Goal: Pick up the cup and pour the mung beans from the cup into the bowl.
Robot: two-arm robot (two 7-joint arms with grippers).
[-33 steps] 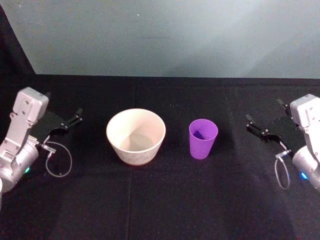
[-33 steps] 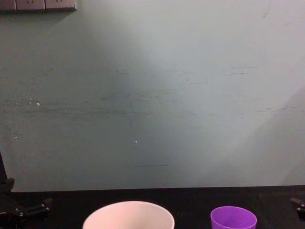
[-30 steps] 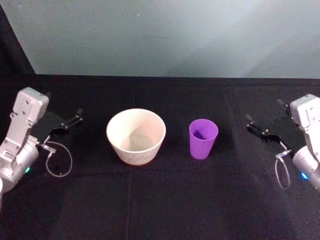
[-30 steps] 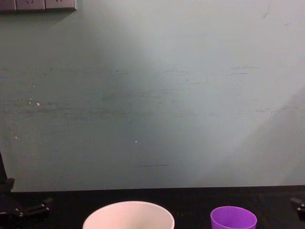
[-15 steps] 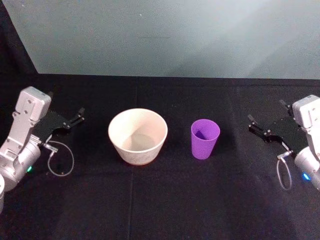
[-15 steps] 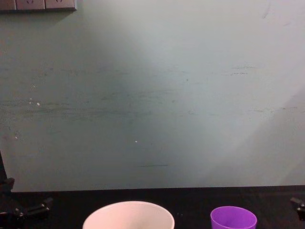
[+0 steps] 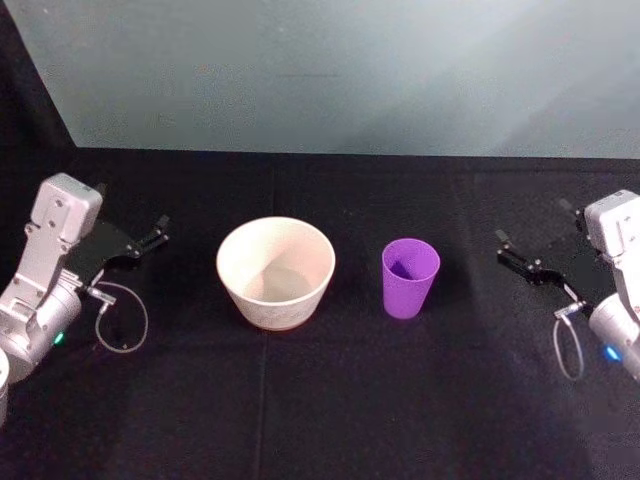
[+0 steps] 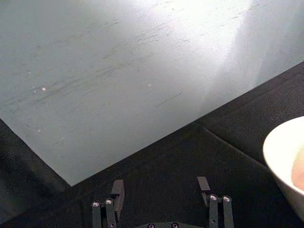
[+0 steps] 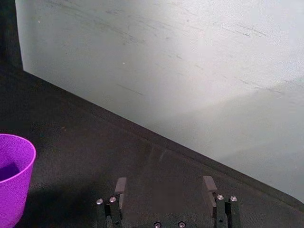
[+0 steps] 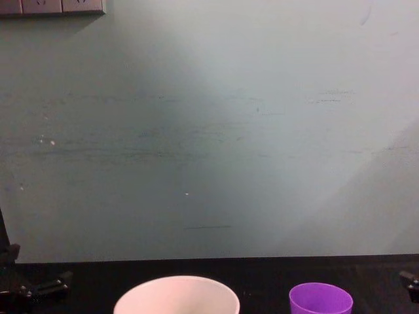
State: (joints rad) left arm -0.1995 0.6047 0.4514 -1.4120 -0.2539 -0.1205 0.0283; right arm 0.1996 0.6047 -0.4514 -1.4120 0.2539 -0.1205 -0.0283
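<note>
A purple cup (image 7: 409, 277) stands upright on the black table, just right of a wide cream bowl (image 7: 275, 272). The chest view catches the cup's rim (image 10: 321, 299) and the bowl's rim (image 10: 177, 296) along its lower edge. My left gripper (image 7: 158, 231) hovers open to the left of the bowl, its fingers (image 8: 117, 190) spread with nothing between them. My right gripper (image 7: 512, 256) is open to the right of the cup, well apart from it; the cup (image 9: 13, 173) shows at the edge of the right wrist view. The cup's contents cannot be made out.
A pale green wall (image 7: 330, 70) rises behind the black table (image 7: 330, 400). Cable loops (image 7: 122, 318) hang from the left wrist and the right wrist (image 7: 567, 345). Open black cloth lies in front of the bowl and cup.
The right gripper has stayed where it was, away from the cup. Cup, bowl and left arm stay as they were.
</note>
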